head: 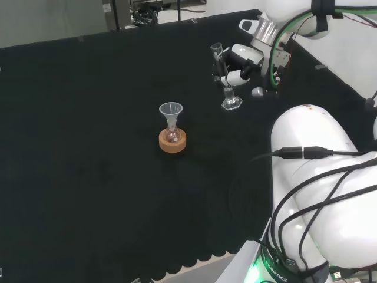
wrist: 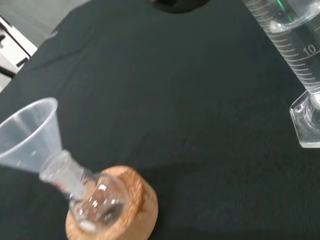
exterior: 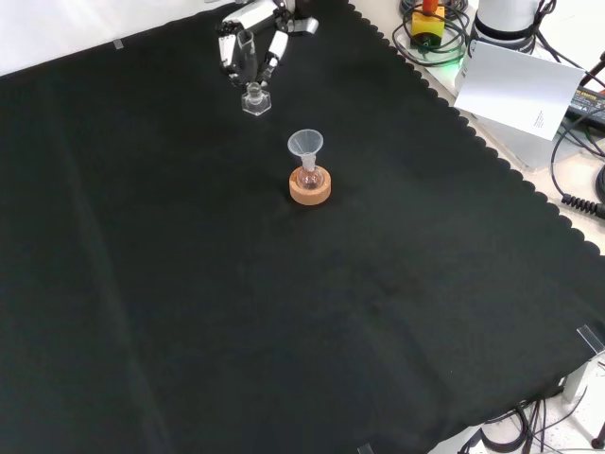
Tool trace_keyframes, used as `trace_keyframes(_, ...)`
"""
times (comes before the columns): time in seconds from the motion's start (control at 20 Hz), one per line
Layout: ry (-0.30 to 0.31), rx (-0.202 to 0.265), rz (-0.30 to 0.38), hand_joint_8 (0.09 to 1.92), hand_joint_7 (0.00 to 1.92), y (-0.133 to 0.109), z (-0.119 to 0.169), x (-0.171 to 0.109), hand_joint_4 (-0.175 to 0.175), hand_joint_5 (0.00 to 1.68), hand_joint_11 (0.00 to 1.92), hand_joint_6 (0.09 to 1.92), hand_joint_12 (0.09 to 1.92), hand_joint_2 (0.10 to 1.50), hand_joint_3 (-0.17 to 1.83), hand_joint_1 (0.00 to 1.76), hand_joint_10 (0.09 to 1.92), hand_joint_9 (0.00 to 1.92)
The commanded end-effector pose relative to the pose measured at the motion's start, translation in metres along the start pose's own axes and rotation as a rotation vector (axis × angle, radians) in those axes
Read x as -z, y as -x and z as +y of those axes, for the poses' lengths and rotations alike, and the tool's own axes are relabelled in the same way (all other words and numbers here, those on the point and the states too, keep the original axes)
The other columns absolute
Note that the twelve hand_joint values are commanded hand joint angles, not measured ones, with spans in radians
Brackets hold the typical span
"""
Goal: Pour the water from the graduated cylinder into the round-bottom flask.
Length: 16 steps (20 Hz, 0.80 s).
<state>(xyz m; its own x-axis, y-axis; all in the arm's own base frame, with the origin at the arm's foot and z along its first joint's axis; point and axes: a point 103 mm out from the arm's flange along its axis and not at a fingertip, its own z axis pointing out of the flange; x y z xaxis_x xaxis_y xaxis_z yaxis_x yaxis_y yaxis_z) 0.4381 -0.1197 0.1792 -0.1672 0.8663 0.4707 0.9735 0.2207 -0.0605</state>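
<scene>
**Hand closed around the graduated cylinder, flask waiting on its cork stand**

In the head view the hand (head: 238,66) sits in the upper right of the frame, its black and white fingers curled round the graduated cylinder (head: 225,82), which is held in the air with its clear hexagonal foot above the black cloth of the table (head: 88,147). In the front view the same pair appears at the top of the frame, left of centre: the hand (exterior: 253,43) wraps the cylinder (exterior: 252,87) from above, the foot hanging above the cloth.

The round-bottom flask (head: 172,135) stands near the middle of the head view, seated in a cork ring stand (head: 173,142), with a clear funnel (head: 171,111) set in its neck. It is apart from the cylinder, lower and to the left. In the front view the flask (exterior: 308,180) lies just below and right of the cylinder.

The wrist view shows the cylinder's (wrist: 290,40) graduated wall with clear liquid inside, and the funnel (wrist: 27,132) in the flask (wrist: 97,202) on its stand (wrist: 137,200).
</scene>
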Motion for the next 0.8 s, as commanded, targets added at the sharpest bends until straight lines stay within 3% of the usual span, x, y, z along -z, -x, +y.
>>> trace_keyframes(0.05,-0.115,-0.02,-0.038,0.76,1.09,-0.012,-0.024,-0.003,-0.013,1.09,1.2,0.96,0.75,1.08,-0.02,1.25,0.11,1.39)
trace_keyframes(0.25,-0.215,-0.022,-0.088,0.75,1.09,-0.022,-0.035,-0.009,-0.012,1.09,1.2,0.95,0.75,1.08,-0.02,1.25,0.11,1.39)
trace_keyframes(0.55,-0.271,-0.002,-0.214,0.75,1.1,-0.046,-0.049,-0.014,-0.009,1.09,1.2,0.95,0.74,1.08,-0.02,1.25,0.11,1.4)
trace_keyframes(0.8,-0.358,-0.011,-0.326,0.75,1.1,-0.059,-0.048,-0.02,-0.009,1.09,1.2,0.95,0.74,1.08,-0.02,1.25,0.11,1.4)
